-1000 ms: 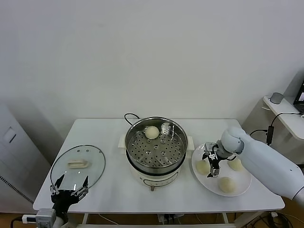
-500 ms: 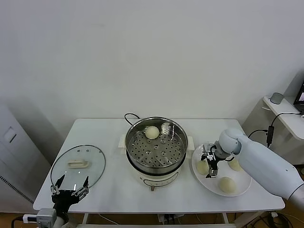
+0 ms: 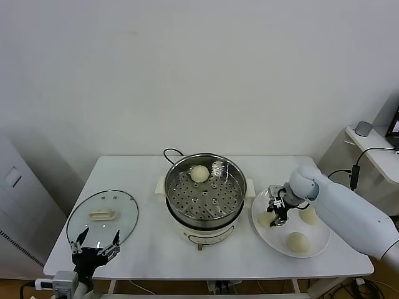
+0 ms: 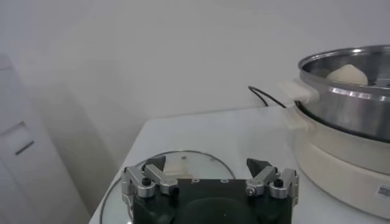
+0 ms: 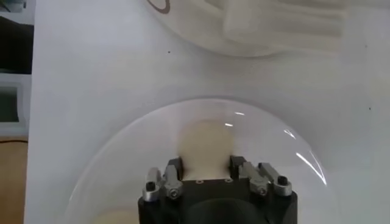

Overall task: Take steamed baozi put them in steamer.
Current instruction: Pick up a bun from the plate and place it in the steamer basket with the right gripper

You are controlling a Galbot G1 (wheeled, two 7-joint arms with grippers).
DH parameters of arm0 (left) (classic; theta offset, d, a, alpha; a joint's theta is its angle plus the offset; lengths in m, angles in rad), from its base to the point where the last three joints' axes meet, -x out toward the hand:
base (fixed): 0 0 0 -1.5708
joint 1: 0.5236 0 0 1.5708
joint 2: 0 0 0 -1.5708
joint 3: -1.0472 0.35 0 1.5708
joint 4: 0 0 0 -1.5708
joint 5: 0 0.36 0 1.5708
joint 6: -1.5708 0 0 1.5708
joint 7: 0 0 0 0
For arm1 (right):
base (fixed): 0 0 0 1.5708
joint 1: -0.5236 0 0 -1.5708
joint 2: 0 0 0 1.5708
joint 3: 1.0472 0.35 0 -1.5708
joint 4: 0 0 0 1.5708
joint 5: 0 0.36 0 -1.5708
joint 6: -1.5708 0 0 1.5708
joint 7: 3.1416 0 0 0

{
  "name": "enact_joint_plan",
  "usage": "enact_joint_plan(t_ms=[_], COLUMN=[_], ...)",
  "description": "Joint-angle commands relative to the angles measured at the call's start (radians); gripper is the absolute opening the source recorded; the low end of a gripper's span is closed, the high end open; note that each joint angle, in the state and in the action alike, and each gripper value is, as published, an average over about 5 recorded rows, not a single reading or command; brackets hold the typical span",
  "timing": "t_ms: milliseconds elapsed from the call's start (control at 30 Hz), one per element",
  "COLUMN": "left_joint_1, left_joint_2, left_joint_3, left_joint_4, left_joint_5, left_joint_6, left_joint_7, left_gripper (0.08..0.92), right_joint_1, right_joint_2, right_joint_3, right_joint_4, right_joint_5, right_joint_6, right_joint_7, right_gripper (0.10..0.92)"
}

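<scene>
Three baozi (image 3: 298,242) on plate (image 3: 319,248) (one gripped), one in steamer (image 3: 204,194)

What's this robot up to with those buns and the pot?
It is moving buns from a white plate into the steamer. One bun already sits in the basket. The right gripper has closed on a bun at the near-left side of the plate, where two more buns wait. The left gripper hangs open near the glass lid, idle.
</scene>
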Motion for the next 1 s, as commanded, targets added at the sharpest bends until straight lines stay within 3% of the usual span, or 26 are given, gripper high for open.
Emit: enact_joint_plan(t_ms=[33,267,467,733,1000], left_joint_1=[-0.010,-0.021,-0.033,-0.037,-0.033], left_joint_2=[-0.026,-0.020,-0.014,-0.020,-0.027], left_joint_3=[0.010,0.015,0.024,0.028,0.029], left_joint_4=[0.001,0.001,0.007,-0.004,-0.010], left_joint_5=[0.003,0.010,0.019,0.011,0.000], left_joint_6=[0.002,0.006,0.001,0.009,0.013], left_joint_7=[-0.001,-0.003,-0.010,-0.011,-0.014], left_gripper=[0.823,0.823,0.823,0.823,0.823], right_joint_1=[0.204,0.706,1.056,1.061,0.912], right_joint_2=[-0.113,-0.175,-0.047,0.181,0.433], right_joint_3=[-0.131,-0.557,-0.863,-0.867,-0.811], right_joint_4=[0.058,0.107,0.090,0.068,-0.021], right_joint_5=[0.118,0.373,0.604,0.736,0.759], right_joint_6=[-0.033,-0.111,-0.202,-0.320,-0.414], right_joint_7=[-0.011,-0.045,-0.060,-0.035,0.012], right_gripper=[0.434,0.433,0.433,0.433,0.433])
